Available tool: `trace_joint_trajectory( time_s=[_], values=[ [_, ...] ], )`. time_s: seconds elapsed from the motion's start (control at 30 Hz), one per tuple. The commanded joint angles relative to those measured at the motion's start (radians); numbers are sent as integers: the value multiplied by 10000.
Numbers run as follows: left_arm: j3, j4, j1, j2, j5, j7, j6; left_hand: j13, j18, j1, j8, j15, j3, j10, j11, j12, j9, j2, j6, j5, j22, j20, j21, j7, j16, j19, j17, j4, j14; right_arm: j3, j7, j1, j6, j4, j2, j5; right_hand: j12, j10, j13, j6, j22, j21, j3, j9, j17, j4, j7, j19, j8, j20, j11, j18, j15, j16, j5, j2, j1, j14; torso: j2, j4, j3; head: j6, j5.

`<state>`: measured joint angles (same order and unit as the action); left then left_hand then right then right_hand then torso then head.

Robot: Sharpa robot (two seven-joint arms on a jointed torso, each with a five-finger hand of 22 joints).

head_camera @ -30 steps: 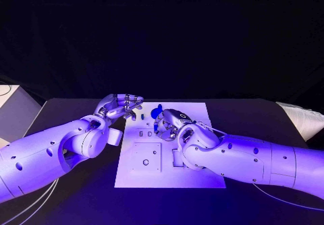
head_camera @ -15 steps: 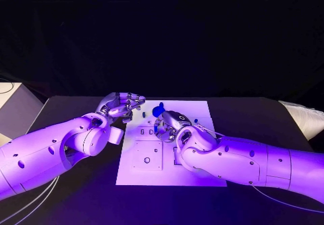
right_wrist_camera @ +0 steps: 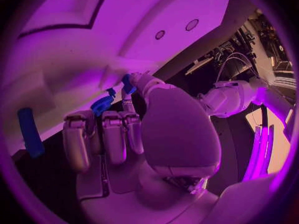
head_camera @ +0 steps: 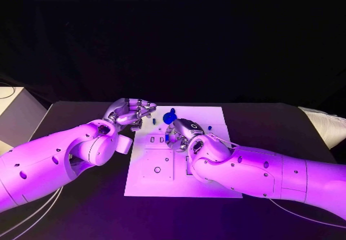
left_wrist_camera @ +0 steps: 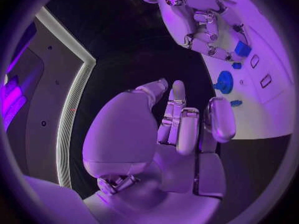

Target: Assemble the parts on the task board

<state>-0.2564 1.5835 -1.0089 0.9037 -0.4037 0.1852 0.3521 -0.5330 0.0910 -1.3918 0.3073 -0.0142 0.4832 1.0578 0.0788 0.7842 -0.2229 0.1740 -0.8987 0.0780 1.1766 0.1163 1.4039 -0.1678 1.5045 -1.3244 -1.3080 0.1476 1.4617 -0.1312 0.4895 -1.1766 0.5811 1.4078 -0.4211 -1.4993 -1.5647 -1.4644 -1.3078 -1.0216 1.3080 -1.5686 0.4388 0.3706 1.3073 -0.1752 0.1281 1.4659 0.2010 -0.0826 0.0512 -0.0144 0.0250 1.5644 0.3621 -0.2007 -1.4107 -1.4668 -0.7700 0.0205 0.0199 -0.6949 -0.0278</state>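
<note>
The white task board (head_camera: 205, 180) lies in the middle of the black table. My right hand (head_camera: 183, 133) hovers over the board's middle and pinches a small blue part (left_wrist_camera: 243, 49) at its fingertips; the same part (right_wrist_camera: 127, 82) shows by the thumb in the right wrist view. A round blue part (head_camera: 169, 118) stands on the board's far side, just beyond that hand. My left hand (head_camera: 132, 112) hangs over the board's far left corner, fingers curled in with nothing in them (left_wrist_camera: 181, 124). A small blue peg (head_camera: 154, 121) stands near it.
A blue bar (right_wrist_camera: 30, 132) lies on the board off to the side of my right hand. That bar sits on the board's far right. A square recess plate (head_camera: 156, 167) takes up the board's near left. A pale box (head_camera: 14, 112) stands at the table's left.
</note>
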Motion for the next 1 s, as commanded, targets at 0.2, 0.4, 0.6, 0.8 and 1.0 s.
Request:
trace_joint_trajectory(
  time_s=[0.2,0.4,0.6,0.8,1.0],
  values=[
    [-4,-21,-2,-52,-171,-100,-308,-27,-97,88,49,-11,53,-86,24,79,-16,3,91,3,21,-21,48,-13,76,-76,-1266,13,458,-1,-2,64,61,-94,50,-365,-26,-1029,-2596,-14,2628,-22,49,208,2634,9,2,1049,47,30,-36,144,-19,64,35,1,116,-1040,-10,-14,7,-7,-7],
    [-4,-47,-1,-80,-207,-138,-361,-35,-99,90,50,-12,55,-88,25,95,-16,2,96,2,30,-21,54,-14,82,-80,-1279,15,464,-1,-40,87,60,-101,72,-387,-21,-1024,-2591,10,2628,-22,44,210,2634,0,8,1049,51,23,-31,144,-25,64,11,-33,179,-1040,-9,-17,-1,-37,-23],
    [-4,-52,0,-77,-231,-177,-399,-35,-99,90,50,-12,55,-88,25,95,-16,2,96,2,30,-21,54,-14,82,-80,-1279,15,464,-1,-59,95,1,-123,80,-392,-17,-1020,-2588,30,2628,-22,41,210,2634,-4,12,1049,50,18,-27,144,-29,64,-9,-57,217,-1040,0,-14,-2,-75,-14],
    [-3,-51,0,-71,-250,-205,-427,-35,-99,90,50,-12,55,-88,25,95,-16,2,96,2,30,-21,54,-14,82,-80,-1279,15,464,-2,-67,105,-78,-142,94,-394,-8,-1012,-2580,47,2628,-22,33,213,2634,-1,15,1049,56,13,-24,144,-33,64,-47,-97,259,-1040,8,-9,-6,-76,-19],
    [-3,-51,0,-68,-259,-224,-443,-35,-99,90,50,-12,55,-88,25,95,-16,2,96,2,30,-21,54,-14,82,-80,-1279,15,464,-3,-117,110,-130,-145,108,-395,84,-920,-2492,135,2628,-22,-8,206,2634,-7,40,1049,45,-3,-2,144,-50,64,-134,-233,386,-1040,4,-24,-17,-77,-34]
  ],
)
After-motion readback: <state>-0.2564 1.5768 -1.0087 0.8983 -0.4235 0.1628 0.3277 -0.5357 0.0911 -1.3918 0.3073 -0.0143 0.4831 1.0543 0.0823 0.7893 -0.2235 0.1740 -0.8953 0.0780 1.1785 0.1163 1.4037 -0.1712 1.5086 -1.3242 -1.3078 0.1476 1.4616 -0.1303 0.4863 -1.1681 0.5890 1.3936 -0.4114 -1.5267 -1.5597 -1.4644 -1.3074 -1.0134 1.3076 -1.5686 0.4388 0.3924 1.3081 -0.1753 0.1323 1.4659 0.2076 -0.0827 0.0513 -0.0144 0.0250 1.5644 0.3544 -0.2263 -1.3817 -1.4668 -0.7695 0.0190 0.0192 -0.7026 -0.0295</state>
